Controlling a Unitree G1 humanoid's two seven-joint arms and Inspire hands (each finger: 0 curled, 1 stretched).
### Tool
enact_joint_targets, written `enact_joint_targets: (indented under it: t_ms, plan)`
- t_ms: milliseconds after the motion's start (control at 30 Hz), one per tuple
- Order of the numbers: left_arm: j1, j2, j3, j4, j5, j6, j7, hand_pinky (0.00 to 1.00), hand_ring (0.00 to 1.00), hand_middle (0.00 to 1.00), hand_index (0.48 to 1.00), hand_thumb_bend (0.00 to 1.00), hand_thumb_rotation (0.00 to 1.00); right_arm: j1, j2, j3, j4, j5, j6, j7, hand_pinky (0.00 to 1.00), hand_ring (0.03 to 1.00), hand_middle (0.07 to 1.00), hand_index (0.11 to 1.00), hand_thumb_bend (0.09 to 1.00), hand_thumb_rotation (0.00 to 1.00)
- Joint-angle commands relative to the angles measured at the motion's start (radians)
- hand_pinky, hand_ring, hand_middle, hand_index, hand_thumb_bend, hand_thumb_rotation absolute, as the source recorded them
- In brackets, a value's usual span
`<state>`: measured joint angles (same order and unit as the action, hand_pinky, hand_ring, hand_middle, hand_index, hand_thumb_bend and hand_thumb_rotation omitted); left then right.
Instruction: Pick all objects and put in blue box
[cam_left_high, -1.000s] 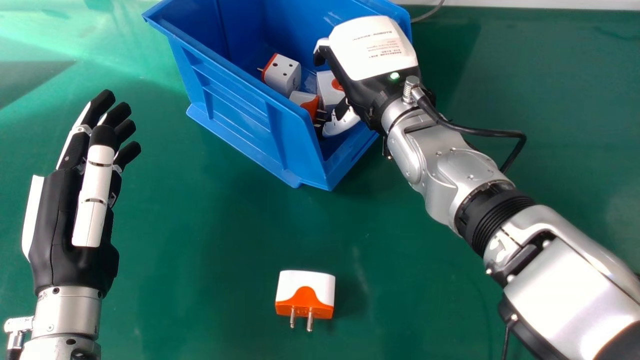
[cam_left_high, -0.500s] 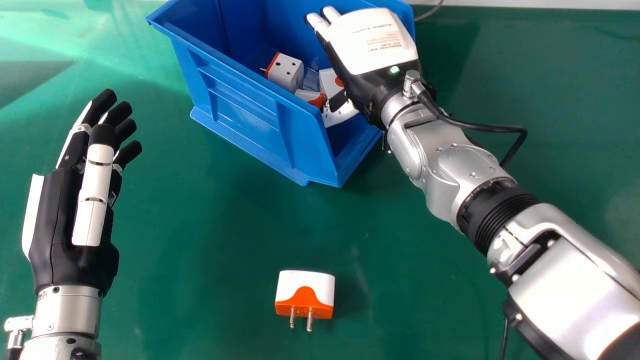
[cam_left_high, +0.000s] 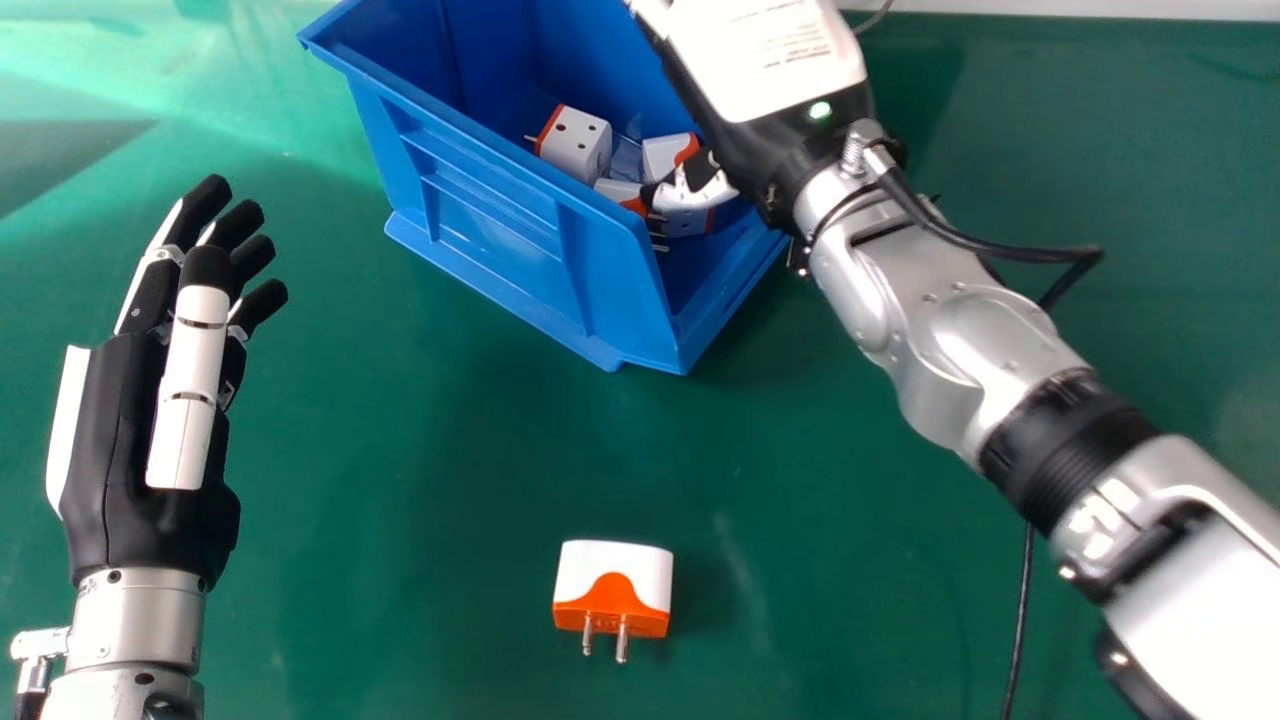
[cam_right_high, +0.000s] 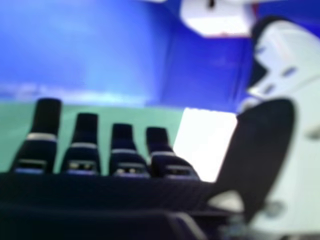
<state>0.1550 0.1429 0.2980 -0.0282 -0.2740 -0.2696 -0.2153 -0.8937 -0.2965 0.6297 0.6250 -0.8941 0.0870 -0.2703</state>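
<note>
My right hand (cam_left_high: 765, 60) hangs over the right side of the blue box (cam_left_high: 480, 185), its thumb above the adapters inside. In the right hand view my right hand (cam_right_high: 272, 145) has straight fingers and holds nothing, with the blue box (cam_right_high: 85, 50) beyond them. Several white and orange adapters lie in the box, among them one with round holes (cam_left_high: 577, 145). One white and orange adapter (cam_left_high: 613, 588) rests on the green table in front of the box, its two pins facing the near edge. At the left, my left hand (cam_left_high: 140, 430) is held over the table with straight fingers.
The green table (cam_left_high: 450, 480) stretches between my left hand and my right forearm. A dark cable (cam_left_high: 1022, 620) runs along the table at the right. A pale strip (cam_left_high: 1100, 8) borders the table's far edge.
My right hand's fingers have straightened from a curl, and the hand has moved up. An adapter near its thumb now lies in the box. The left hand has stayed still.
</note>
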Motion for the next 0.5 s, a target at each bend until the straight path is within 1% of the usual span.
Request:
enact_joint_targets:
  t_ms: [0,67,133,167,200,267,333,400,467]
  plan:
    - [-0.004,0.008,0.001,-0.015,0.001,-0.014,-0.005,0.87,0.91,0.91,0.916,0.49,0.79,0.033,-0.047,-0.040,-0.127,-0.018,0.017,0.017,0.74,0.863,0.908,0.887,0.411,0.13]
    - [-0.005,0.009,0.001,-0.010,-0.005,-0.016,-0.012,0.88,0.91,0.92,0.922,0.49,0.79,0.075,-0.082,-0.062,-0.229,-0.031,0.025,0.043,0.73,0.858,0.905,0.883,0.390,0.09]
    - [-0.006,0.008,0.001,-0.011,-0.008,-0.013,-0.013,0.88,0.91,0.92,0.928,0.49,0.78,0.131,-0.124,-0.092,-0.350,-0.049,0.028,0.057,0.72,0.850,0.899,0.875,0.386,0.05]
    - [-0.005,0.008,0.001,-0.011,-0.009,-0.013,-0.014,0.88,0.91,0.92,0.928,0.49,0.78,0.163,-0.146,-0.109,-0.412,-0.054,0.026,0.066,0.72,0.850,0.899,0.875,0.386,0.05]
    - [-0.005,0.008,0.001,-0.011,-0.009,-0.013,-0.015,0.89,0.91,0.93,0.933,0.50,0.77,0.192,-0.164,-0.125,-0.469,-0.059,0.026,0.078,0.69,0.832,0.880,0.855,0.399,0.03]
    - [-0.007,0.008,0.002,-0.008,-0.009,-0.014,-0.018,0.89,0.91,0.93,0.936,0.51,0.77,0.261,-0.203,-0.165,-0.591,-0.060,0.022,0.106,0.67,0.819,0.868,0.841,0.411,0.02]
    - [-0.007,0.009,0.002,-0.008,-0.006,-0.013,-0.017,0.88,0.91,0.93,0.936,0.51,0.76,0.335,-0.228,-0.212,-0.713,-0.054,0.034,0.157,0.65,0.808,0.858,0.830,0.424,0.01]
    - [-0.006,0.007,0.002,-0.012,-0.007,-0.007,-0.014,0.88,0.91,0.92,0.934,0.52,0.76,0.406,-0.247,-0.256,-0.814,-0.053,0.044,0.201,0.65,0.802,0.857,0.830,0.430,0.01]
    - [-0.004,0.002,-0.001,-0.022,-0.010,0.001,-0.011,0.88,0.91,0.92,0.933,0.52,0.76,0.513,-0.281,-0.309,-0.927,-0.048,0.031,0.236,0.65,0.802,0.858,0.831,0.430,0.01]
